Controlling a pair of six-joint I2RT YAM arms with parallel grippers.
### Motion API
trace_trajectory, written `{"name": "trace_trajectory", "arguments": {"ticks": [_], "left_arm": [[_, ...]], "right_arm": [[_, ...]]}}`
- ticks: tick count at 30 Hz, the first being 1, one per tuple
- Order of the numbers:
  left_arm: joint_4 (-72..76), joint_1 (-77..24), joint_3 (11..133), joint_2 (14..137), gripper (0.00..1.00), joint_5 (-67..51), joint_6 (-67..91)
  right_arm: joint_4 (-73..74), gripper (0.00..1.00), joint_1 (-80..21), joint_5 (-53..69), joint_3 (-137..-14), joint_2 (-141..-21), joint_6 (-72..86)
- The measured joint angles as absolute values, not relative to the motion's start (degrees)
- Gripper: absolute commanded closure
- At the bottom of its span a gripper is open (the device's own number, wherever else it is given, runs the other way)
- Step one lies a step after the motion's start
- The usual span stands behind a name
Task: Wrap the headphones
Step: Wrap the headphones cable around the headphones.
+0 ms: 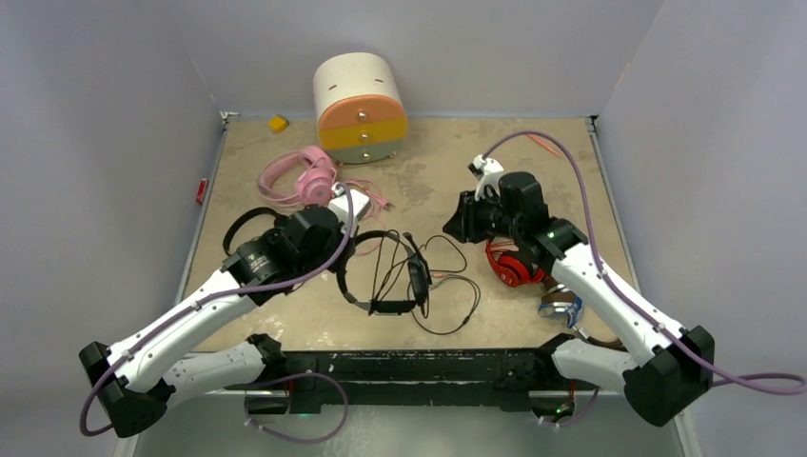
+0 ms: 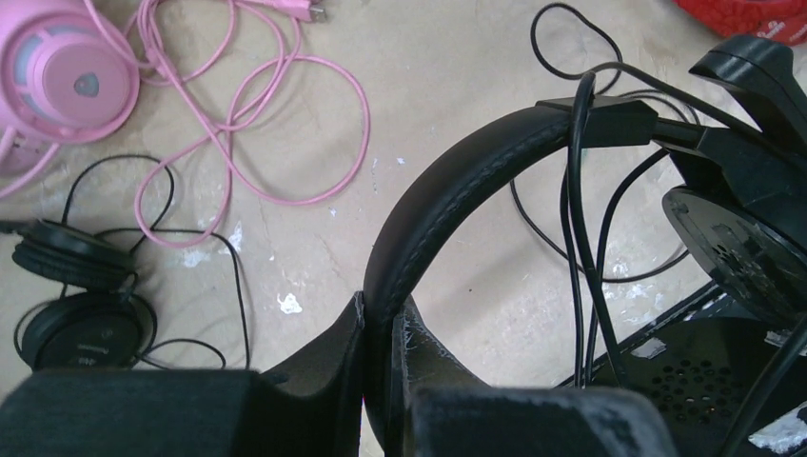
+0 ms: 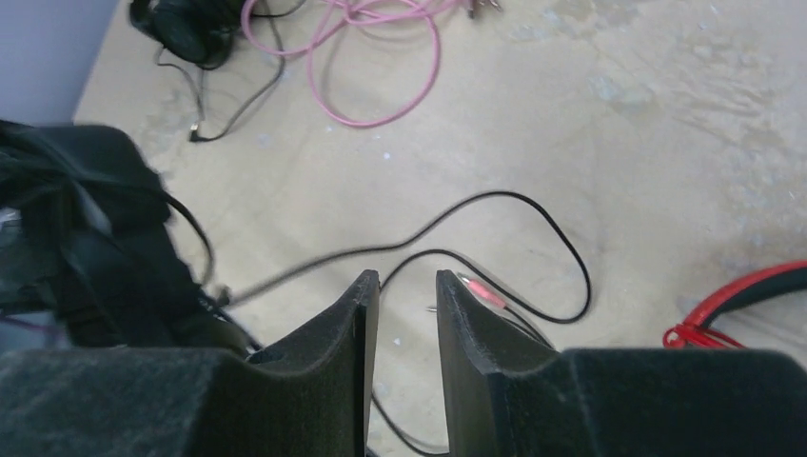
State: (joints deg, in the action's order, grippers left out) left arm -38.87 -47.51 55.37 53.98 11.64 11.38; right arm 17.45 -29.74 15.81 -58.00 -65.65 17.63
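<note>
Seen from the left wrist: black headphones (image 2: 428, 200) pinched by the headband between left fingers (image 2: 324, 376). Right fingers (image 3: 333, 347) narrowly parted, empty, cable (image 3: 514, 196) at 12 o'clock.

The top external view looks down from behind the arm bases onto the whole table (image 1: 438, 162). The left wrist view looks past the left end effector (image 2: 379, 328), close on the black headphones (image 2: 447, 181). The right wrist view looks past the right end effector (image 3: 407, 295). Both share the pink cable (image 2: 366, 114).

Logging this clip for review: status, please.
Left gripper shut on black headphones, at headband. Right gripper open, empty, over loose black cable. Nothing in the way.
</note>
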Motion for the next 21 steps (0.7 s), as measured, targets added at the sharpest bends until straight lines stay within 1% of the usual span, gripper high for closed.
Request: {"name": "trace_trajectory", "arguments": {"ticks": [3,5,6,7,9,10,11,12,14,21], "left_arm": [[-41.8,-44.3,58.4,56.2,1.00,9.6,14.2],[-43.2,-40.6,60.0,57.8,1.00,6.8,15.6],[-44.1,-38.7,60.8,58.5,1.00,5.3,16.2],[-44.9,-37.3,61.5,59.0,1.00,4.4,16.8],[-46.5,-35.1,62.9,60.0,1.00,2.8,18.1],[-47.3,-34.7,63.6,60.3,1.00,2.2,18.6],[-48.1,-34.6,64.4,60.7,1.00,1.4,19.2],[-48.7,-34.6,65.1,60.9,1.00,0.7,19.6],[-50.1,-34.6,66.7,61.4,1.00,-0.6,20.8],[-55.0,-34.6,73.5,61.8,1.00,-1.6,23.8]], "right_arm": [[11.5,0.66,-29.8,13.0,-48.7,-60.7,18.9],[9.1,0.62,-29.9,12.6,-45.5,-58.7,19.3],[7.0,0.58,-29.9,12.5,-43.3,-57.5,19.5],[5.1,0.50,-29.9,12.5,-41.5,-56.6,19.6],[1.2,0.31,-29.9,12.6,-38.3,-55.6,19.8],[-0.4,0.23,-29.9,12.4,-37.3,-55.5,19.9],[-2.2,0.17,-29.9,12.3,-36.2,-55.4,20.0],[-3.7,0.13,-29.9,11.9,-35.2,-55.5,20.2],[-6.0,0.11,-29.9,11.1,-33.8,-55.5,20.7],[-17.3,0.11,-29.9,9.1,-28.2,-55.4,21.6]]}}
